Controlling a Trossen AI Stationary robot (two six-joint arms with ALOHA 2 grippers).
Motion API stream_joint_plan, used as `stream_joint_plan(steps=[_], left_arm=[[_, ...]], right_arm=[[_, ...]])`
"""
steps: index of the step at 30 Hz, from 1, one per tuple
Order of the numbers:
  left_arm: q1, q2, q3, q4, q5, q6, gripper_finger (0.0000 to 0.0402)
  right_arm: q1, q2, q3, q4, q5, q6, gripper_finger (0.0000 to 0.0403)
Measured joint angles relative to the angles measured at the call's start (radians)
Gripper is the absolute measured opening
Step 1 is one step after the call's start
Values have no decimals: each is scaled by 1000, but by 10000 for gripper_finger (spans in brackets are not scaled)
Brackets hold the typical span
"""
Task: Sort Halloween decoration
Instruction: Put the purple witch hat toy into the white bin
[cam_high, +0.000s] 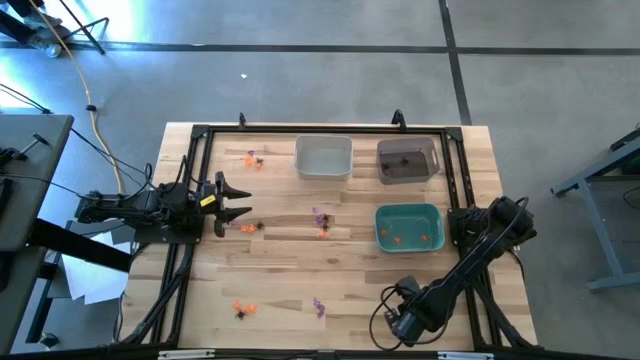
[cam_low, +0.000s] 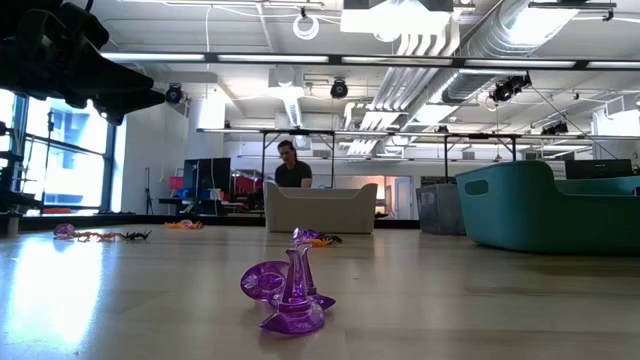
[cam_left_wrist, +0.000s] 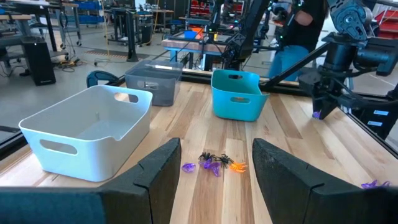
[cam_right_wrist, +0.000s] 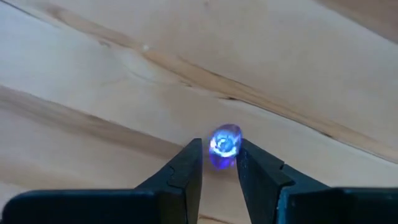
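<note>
The right tool (cam_right_wrist: 219, 163) hangs low over the near right part of the desk (cam_high: 290, 270), its two fingers still part open around a small purple trinket (cam_right_wrist: 224, 144) that sits between the tips, just above the wood. The left tool (cam_high: 236, 203) waits at the left side of the desk with its fingers spread wide and nothing between them. Straight ahead of the left tool, near its fingertips, lies a small cluster of purple, black and orange trinkets (cam_left_wrist: 214, 164). Beyond that cluster stand the white bin (cam_left_wrist: 93, 130), the dark bin (cam_left_wrist: 152, 81) and the teal bin (cam_left_wrist: 237, 94); the teal bin holds a few orange pieces (cam_high: 402, 238). More trinkets lie scattered on the desk: a group near the far left corner (cam_high: 253, 158) and two groups (cam_high: 243, 309) near the front edge, well apart from both tools.
</note>
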Motion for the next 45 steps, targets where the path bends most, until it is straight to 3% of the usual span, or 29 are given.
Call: stream_joint_plan(steps=[5, 12, 17, 45], left_arm=[[0, 0, 0, 0, 0, 0, 186], [0, 0, 0, 0, 0, 0, 186], [0, 0, 0, 0, 0, 0, 186], [0, 0, 0, -6, 0, 0, 186]], right_arm=[[0, 10, 3, 7, -2, -4, 82], [0, 9, 4, 4, -4, -19, 20], [1, 12, 3, 23, -5, -19, 1], [0, -56, -3, -3, 15, -19, 0]])
